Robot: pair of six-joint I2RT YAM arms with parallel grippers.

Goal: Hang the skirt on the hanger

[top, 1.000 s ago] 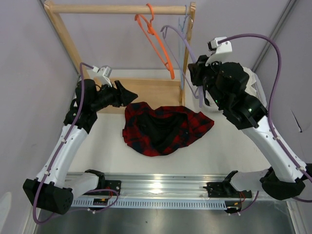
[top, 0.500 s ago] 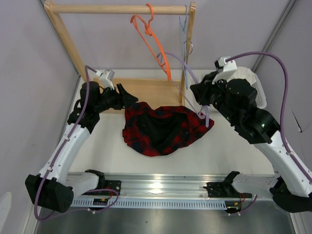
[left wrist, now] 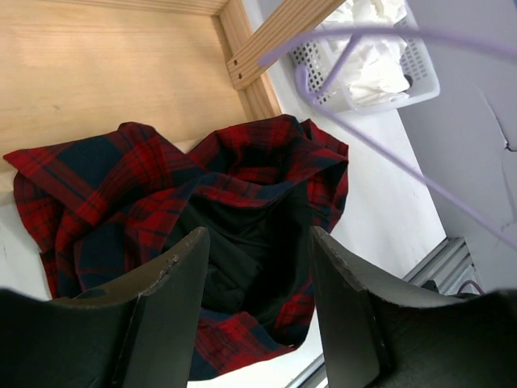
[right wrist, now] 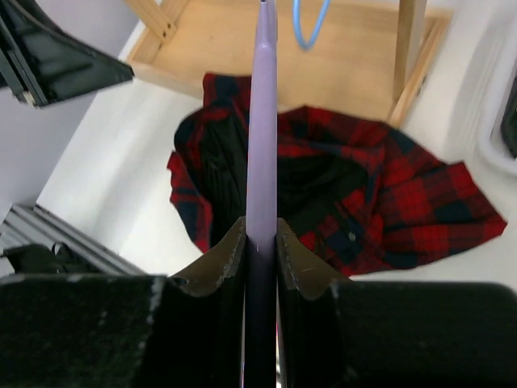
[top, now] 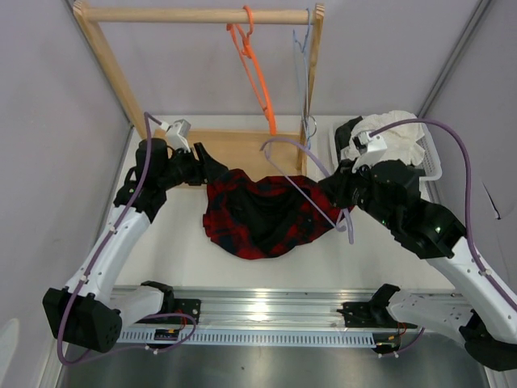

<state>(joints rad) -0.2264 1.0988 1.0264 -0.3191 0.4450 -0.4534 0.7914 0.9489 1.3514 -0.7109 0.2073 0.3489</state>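
The red-and-black plaid skirt (top: 266,212) is lying crumpled against the front of the wooden rack base (top: 242,149). The thin lavender hanger (right wrist: 262,121) is hanging tilted just before that base, clamped in the right end effector (right wrist: 261,228).

Bright, even, diffuse light falls from above, and the skirt (top: 266,214) casts only a faint, soft shadow on the white tabletop (top: 182,250). A white glare streak sits on the metal rail (top: 266,308) in the top view, which is otherwise sharp throughout. In the wrist views the left end effector (left wrist: 257,242) looks dark and soft-edged, and the hanger (right wrist: 262,121) blurs close to the lens.
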